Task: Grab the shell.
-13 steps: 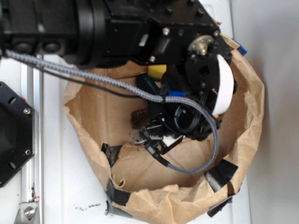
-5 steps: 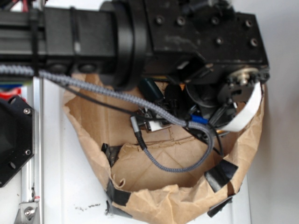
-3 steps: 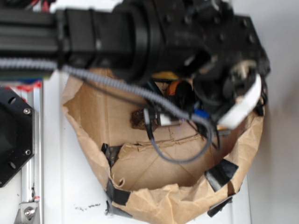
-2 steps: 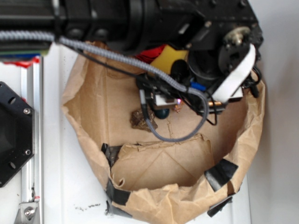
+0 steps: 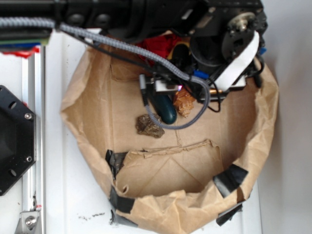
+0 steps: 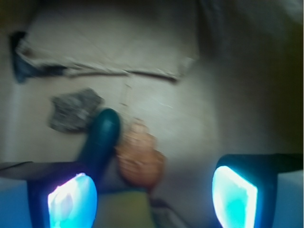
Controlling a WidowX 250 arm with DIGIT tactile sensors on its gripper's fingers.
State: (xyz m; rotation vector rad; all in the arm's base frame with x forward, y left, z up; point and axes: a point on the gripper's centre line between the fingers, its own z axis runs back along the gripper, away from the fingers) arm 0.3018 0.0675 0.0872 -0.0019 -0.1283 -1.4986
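The orange-tan ribbed spiral shell [image 6: 140, 159] lies on the brown paper bag's floor [image 5: 97, 112], touching the dark green capsule [image 6: 102, 137], between the spread, empty fingers [image 6: 71, 202]. Judged risk: closing off-centre could pinch the capsule too, or nudge the shell toward the grey-brown lumpy rock [image 6: 73, 110].

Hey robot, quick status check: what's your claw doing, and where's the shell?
Gripper open, empty, above bag floor. Shell between the fingers, nearer the left one. Green capsule touching shell's side; rock beyond it.
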